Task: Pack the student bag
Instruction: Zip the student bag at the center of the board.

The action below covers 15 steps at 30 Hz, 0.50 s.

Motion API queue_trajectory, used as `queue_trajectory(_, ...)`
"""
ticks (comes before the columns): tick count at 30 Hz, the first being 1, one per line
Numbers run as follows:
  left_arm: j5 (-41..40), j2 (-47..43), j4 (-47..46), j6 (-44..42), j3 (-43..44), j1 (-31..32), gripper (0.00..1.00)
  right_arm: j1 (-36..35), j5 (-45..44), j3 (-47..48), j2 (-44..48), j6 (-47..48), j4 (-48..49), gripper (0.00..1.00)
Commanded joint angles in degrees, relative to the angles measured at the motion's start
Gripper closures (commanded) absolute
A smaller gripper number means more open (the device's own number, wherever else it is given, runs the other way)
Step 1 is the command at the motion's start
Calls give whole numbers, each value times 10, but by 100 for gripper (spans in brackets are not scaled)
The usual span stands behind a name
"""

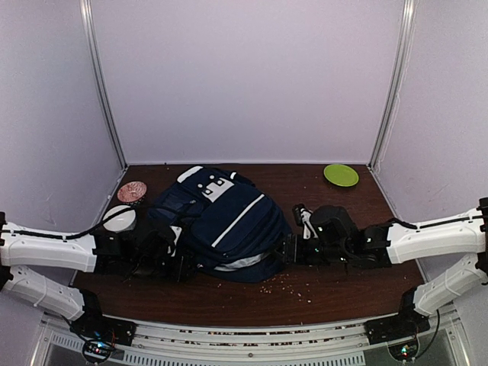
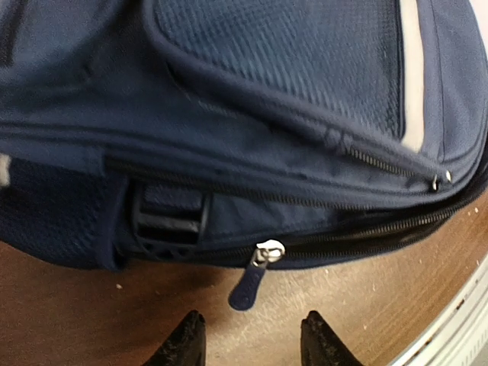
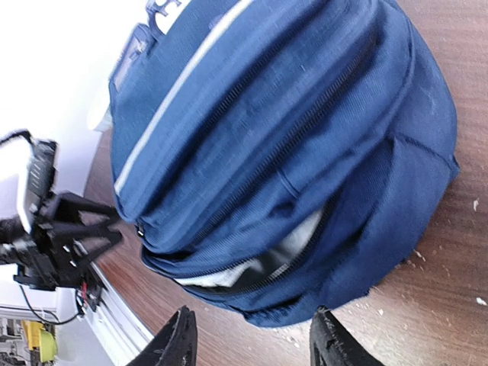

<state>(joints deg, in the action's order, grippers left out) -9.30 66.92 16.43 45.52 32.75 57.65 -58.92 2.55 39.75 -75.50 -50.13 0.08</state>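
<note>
The student bag (image 1: 221, 225), navy with thin white stripes, lies in the middle of the brown table (image 1: 335, 293). My left gripper (image 1: 177, 258) is at the bag's left side. In the left wrist view the left gripper (image 2: 249, 322) is open, and a navy zipper pull (image 2: 248, 288) hangs from a silver slider just beyond its fingertips, untouched, on the student bag (image 2: 267, 114). My right gripper (image 1: 293, 250) is at the bag's right side. In the right wrist view the right gripper (image 3: 252, 319) is open and empty. In front of it the student bag (image 3: 290, 137) has its zipper gaping, with pale contents (image 3: 252, 267) showing inside.
A green plate (image 1: 341, 174) sits at the back right. A pinkish round thing (image 1: 132, 191) and a white round thing (image 1: 120, 218) lie at the left. Crumbs (image 1: 293, 288) dot the front of the table.
</note>
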Motion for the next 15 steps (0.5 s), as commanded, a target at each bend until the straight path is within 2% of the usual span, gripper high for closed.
queue_trajectory(1,63,1,-49,6,-13,-5,24,-3,-9,-6,7,-2,43,50)
queue_trajectory(8,118,25,-113,-12,-44,-41,17,-3,-16,-16,43,17,26,49)
queue_trajectory(15,149,72,-166,-30,-44,-66,5,-3,-22,-46,72,15,32,48)
